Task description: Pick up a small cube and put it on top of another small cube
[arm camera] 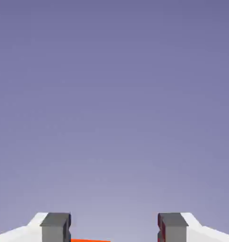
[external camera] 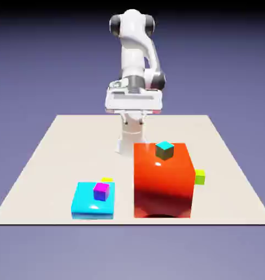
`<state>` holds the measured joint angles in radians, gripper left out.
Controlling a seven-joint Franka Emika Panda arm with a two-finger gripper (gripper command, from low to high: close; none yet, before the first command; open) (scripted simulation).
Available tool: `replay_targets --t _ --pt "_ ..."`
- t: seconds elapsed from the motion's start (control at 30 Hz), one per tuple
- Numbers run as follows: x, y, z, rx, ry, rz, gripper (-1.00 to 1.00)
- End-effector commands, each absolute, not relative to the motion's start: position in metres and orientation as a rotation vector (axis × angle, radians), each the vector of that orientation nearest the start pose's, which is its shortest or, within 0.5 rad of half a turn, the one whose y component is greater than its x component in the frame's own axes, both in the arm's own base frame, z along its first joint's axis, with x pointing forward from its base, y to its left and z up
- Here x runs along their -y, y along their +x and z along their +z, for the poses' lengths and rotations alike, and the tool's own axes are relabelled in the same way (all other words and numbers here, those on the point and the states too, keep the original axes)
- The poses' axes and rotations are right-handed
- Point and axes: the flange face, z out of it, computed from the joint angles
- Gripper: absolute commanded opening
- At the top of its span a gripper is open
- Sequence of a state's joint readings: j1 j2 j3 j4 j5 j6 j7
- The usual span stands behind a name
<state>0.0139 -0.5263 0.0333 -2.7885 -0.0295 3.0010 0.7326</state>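
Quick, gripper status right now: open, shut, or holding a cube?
Gripper: open and empty; in the hand view only backdrop and a sliver of red show between the fingertips.

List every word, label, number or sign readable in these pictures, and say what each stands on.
None: no readable text in either view.
The red block, cyan block, lime cube, cyan-topped cube and magenta cube have plain faces.
The white arm carries no marking that can be made out.
The hand view shows only backdrop, the tool and a sliver of the red block.

glossy red block (external camera: 162,183), matt beige table (external camera: 47,164)
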Motion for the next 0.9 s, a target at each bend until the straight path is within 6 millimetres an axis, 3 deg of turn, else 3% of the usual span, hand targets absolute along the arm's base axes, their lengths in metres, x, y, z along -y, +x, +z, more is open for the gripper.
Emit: replay_targets --t 0.0,0.17,0.3,0.43,0.57,0.63,0.8,0.83,0.87 --pt "-0.036 0.406 0.441 -0.772 -2.67 -0.967 0.0" --pt "-0.109 0.439 0.409 -0.187 -3.053 -0.807 0.0" --pt "-0.166 0.455 0.379 0.34 -3.239 -0.652 0.0" --pt "-0.221 0.464 0.351 0.886 -3.305 -0.499 0.0" --pt "-0.273 0.468 0.329 1.42 -3.262 -0.373 0.0" --pt "-0.297 0.431 0.286 1.332 -3.239 -0.224 0.0" --pt "-0.338 0.308 0.199 1.086 -3.21 0.155 0.0" --pt "-0.342 0.283 0.186 1.043 -3.212 0.226 0.0" --pt "-0.349 0.278 0.192 1.108 -3.184 0.193 0.0"
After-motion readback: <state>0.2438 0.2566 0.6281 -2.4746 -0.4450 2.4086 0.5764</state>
